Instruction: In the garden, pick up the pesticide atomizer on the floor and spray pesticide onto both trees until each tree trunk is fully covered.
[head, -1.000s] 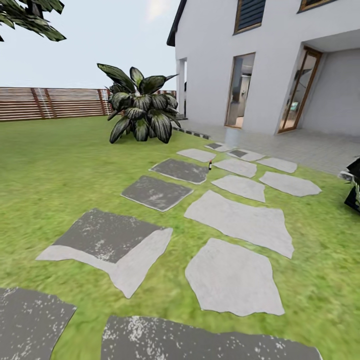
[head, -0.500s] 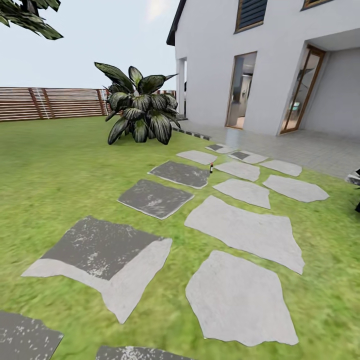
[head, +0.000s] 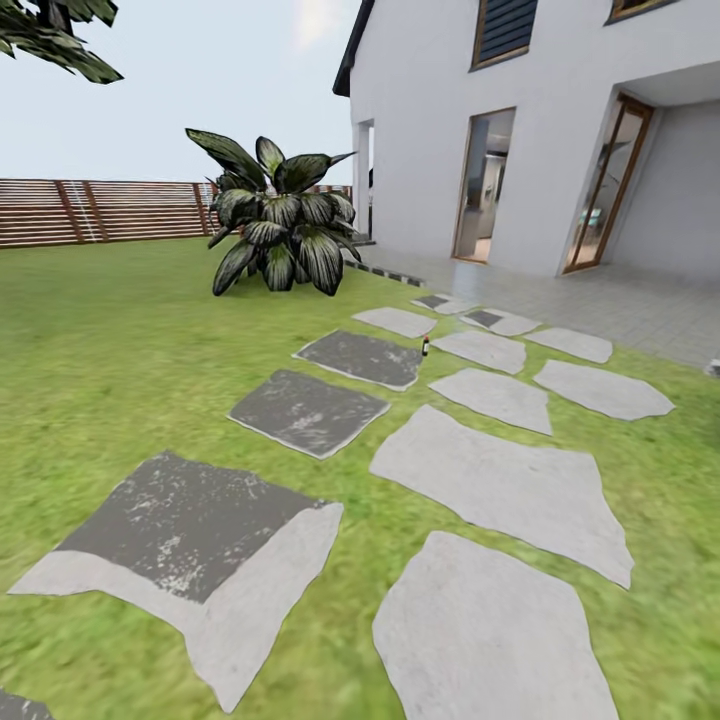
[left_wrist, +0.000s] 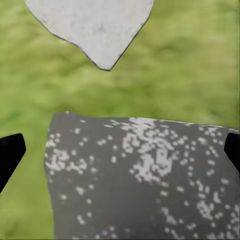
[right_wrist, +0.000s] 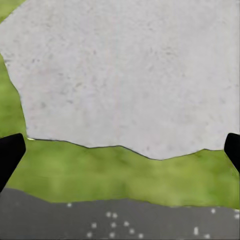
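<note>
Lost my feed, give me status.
Both grippers open, empty: left, right. Small bottle, likely the atomizer, ahead among stepping stones. Path unobstructed.

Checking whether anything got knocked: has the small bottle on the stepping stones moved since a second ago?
No. The small bottle keeps its spot at the dark slab's right corner; the whole view shifted together, so the camera moved.

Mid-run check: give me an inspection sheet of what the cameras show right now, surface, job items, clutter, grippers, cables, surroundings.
Surface: grass lawn crossed by stepping stones, some grey, some dark.
Job's things: small bottle-like object upright among the far stones, too small to identify.
Clutter: nothing seen.
Grippers: left gripper open above a dark speckled stone; right gripper open above a pale stone.
Cables: nothing seen.
Surroundings: broad-leaved bush, slat fence, white house.
</note>
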